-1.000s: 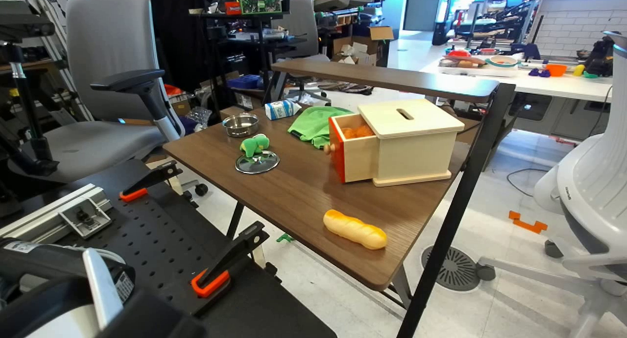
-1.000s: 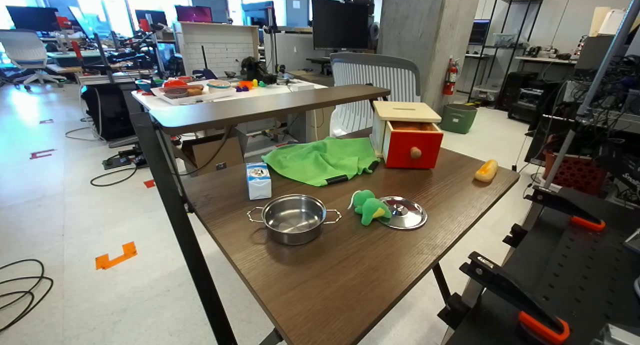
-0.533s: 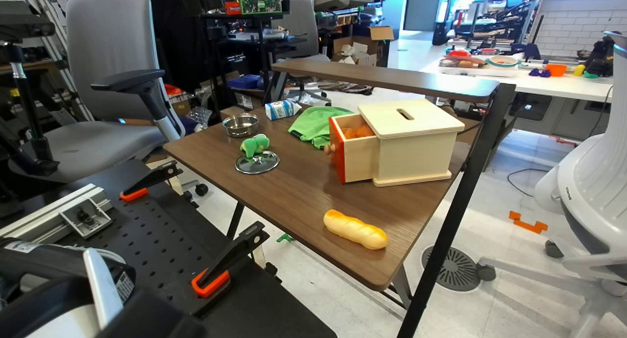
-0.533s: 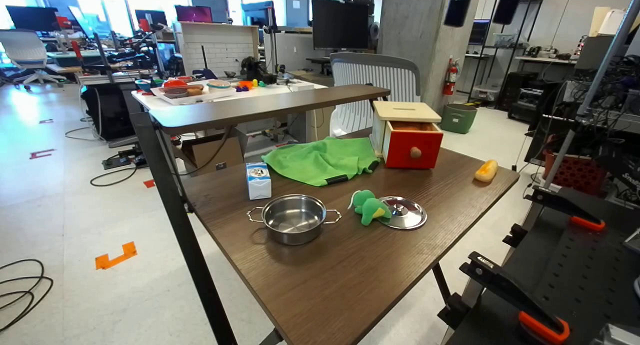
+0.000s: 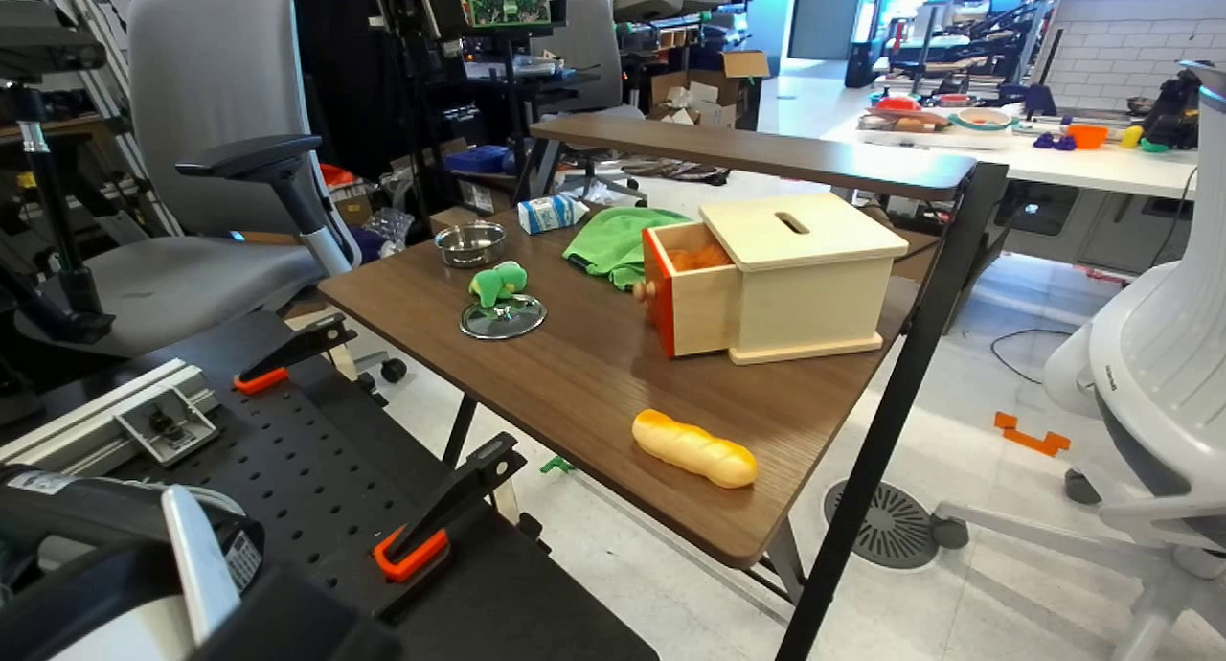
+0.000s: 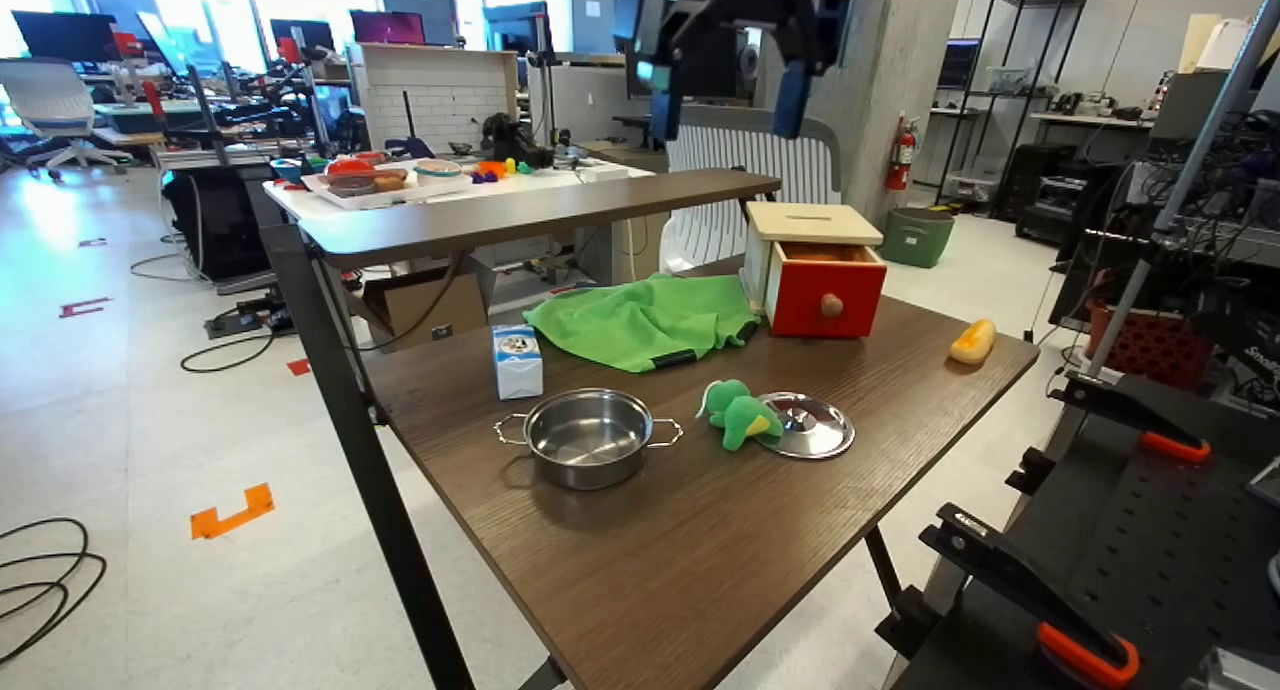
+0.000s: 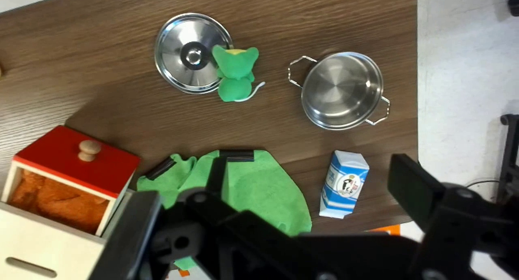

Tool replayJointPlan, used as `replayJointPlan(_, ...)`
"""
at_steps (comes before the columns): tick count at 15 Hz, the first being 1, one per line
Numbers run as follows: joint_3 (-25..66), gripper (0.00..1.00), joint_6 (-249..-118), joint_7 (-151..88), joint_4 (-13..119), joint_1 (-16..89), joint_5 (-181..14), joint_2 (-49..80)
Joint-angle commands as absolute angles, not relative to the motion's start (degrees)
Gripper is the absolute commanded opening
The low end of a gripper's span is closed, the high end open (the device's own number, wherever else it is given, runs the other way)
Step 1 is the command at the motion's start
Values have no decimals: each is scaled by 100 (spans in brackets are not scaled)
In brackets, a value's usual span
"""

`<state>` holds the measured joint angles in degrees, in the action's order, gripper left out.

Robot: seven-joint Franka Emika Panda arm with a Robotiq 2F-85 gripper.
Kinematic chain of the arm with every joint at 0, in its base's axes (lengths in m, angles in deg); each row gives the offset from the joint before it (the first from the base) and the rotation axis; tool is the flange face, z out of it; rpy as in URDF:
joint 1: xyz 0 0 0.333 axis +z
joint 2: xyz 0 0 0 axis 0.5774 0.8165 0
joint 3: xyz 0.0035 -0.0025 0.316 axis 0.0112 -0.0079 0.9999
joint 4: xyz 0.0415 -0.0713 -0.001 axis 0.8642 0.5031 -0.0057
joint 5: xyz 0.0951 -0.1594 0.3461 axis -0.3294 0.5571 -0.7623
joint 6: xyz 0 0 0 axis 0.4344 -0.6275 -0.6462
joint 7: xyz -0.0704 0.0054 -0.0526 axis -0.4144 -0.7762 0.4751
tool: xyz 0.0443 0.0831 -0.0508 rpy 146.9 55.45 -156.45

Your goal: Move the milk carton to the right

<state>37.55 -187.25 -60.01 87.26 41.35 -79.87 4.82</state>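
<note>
The brown wood-grain surface (image 6: 680,570) carries the lot, with a raised shelf (image 5: 757,148) running along one side. Next up is the pale wooden box (image 5: 814,292), its red-fronted drawer (image 7: 65,160) pulled partway out with some orange stuff (image 7: 56,201) in it, can't make out what. Right beside that there's a green cloth (image 6: 640,320), kinda rumpled. The jaws hang up high in an exterior view, and both there and in the wrist view they're spread wide, big gap between the two sides. Then a shiny steel pot (image 7: 340,89), and a lid (image 7: 174,57) lying knob-up apart from it. The bread (image 5: 694,450) sits well apart from the rest, close to a corner of the surface. The milk carton (image 7: 344,184), blue and white, is lying on its side with a printed face up, near the pot but apart from it, and just beside the cloth; in the wrist view it shows in the gap between the jaws, well below them. Smallest is a green plush toy (image 7: 236,67) overlapping the lid's rim on the side toward the pot, can't tell if it's resting on it.
</note>
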Motion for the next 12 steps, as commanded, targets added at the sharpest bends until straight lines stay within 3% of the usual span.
replayJointPlan(1, 3495, 100, -18551, -6611, 7707, 4554, -7804, 1454)
replayJointPlan(12, 2842, 100, -18000, -7563, 5478, 5748, -7640, 3667)
